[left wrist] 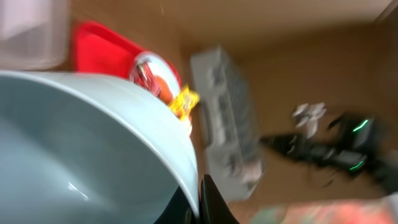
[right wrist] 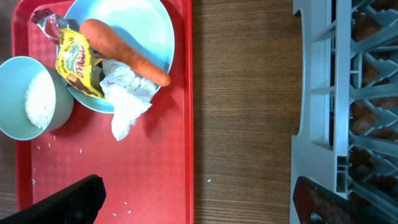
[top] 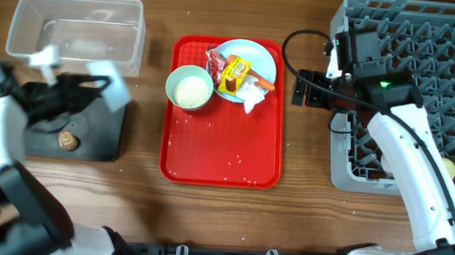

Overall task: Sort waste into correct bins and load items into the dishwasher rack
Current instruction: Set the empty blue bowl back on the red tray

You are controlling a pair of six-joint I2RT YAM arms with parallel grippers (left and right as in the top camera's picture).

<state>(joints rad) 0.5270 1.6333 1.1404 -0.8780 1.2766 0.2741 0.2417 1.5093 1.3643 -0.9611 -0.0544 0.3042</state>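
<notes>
The clear tub stands at far left. Just in front of it, the left gripper holds a light-blue bowl clamped at its rim, over the black tray, where a small brown lump lies. Both views here are blurred, and the step appears to be emptying this bowl.

1. Tip the bowl fully over the black tray.
2. Confirm nothing clings inside.
3. Carry it to the red tray.

On the red tray sit the rice bowl and the plate, which holds a yellow wrapper, a carrot and tissue. The right gripper hovers between the red tray and the dishwasher rack, jaws wide and empty.
</notes>
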